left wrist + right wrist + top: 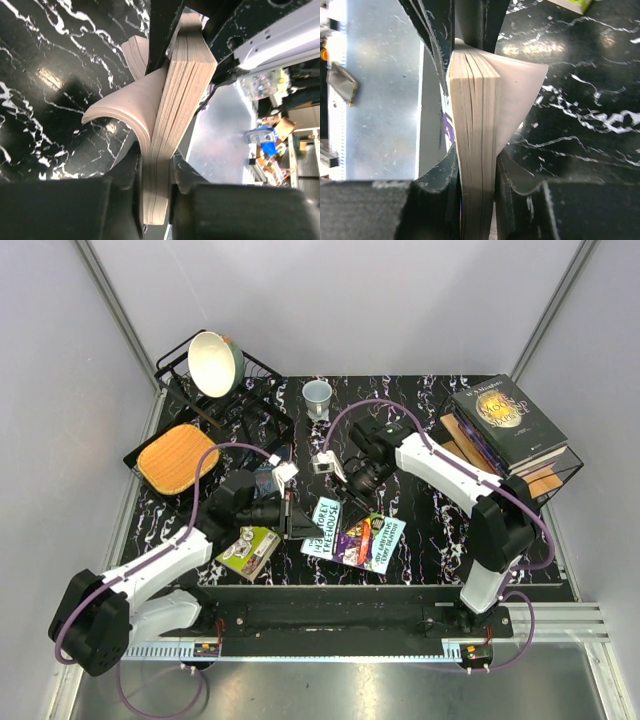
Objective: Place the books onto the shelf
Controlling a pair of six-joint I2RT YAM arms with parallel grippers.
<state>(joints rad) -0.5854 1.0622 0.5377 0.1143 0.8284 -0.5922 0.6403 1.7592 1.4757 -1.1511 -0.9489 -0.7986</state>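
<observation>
A book lies loose on the near worktop (pixel 440 530), and just beyond it one paperback (pixel 185 90) is held on edge, pinched tight by the left tool (pixel 156 170) from the left and clamped by the right tool (pixel 477 165) from the right. Light and floppy, I'd say, with loose leaves curling off, so grip the whole page block near the spine. Far right, the shelf (pixel 543 482) already holds a stack (pixel 505 420) of books.
</observation>
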